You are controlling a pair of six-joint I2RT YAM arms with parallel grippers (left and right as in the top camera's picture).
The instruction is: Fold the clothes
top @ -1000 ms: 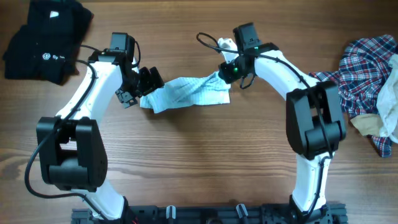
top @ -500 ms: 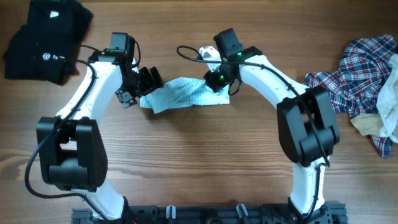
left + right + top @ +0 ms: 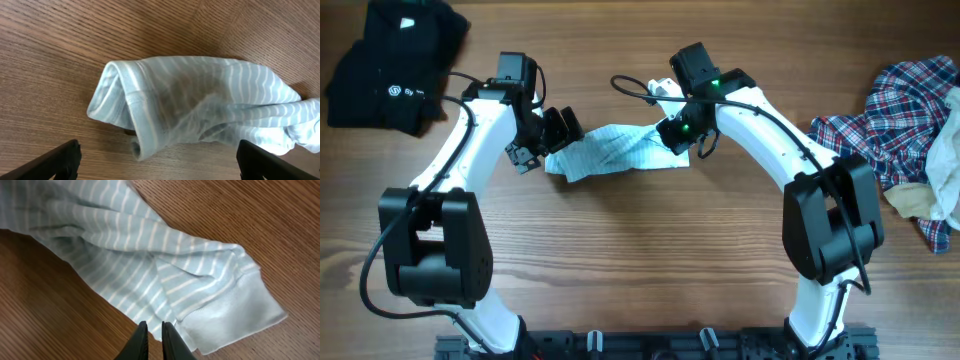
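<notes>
Currently the striped cloth (image 3: pixel 620 150) lies crumpled on the table (image 3: pixel 640 260), upper centre of the overhead frame, between the two arms; left gripper (image 3: pixel 558 132) sits at the cloth's left end, fingers spread wide and holding nothing, rolled hem just ahead of them in the wrist view; right gripper (image 3: pixel 155 327) at the cloth's right end, fingers drawn nearly together, tips at the cloth's lower edge, no fabric seen between them; black garment (image 3: pixel 390 65) upper left; plaid shirt (image 3: pixel 905 105) and beige piece (image 3: pixel 920 200) at right edge.
</notes>
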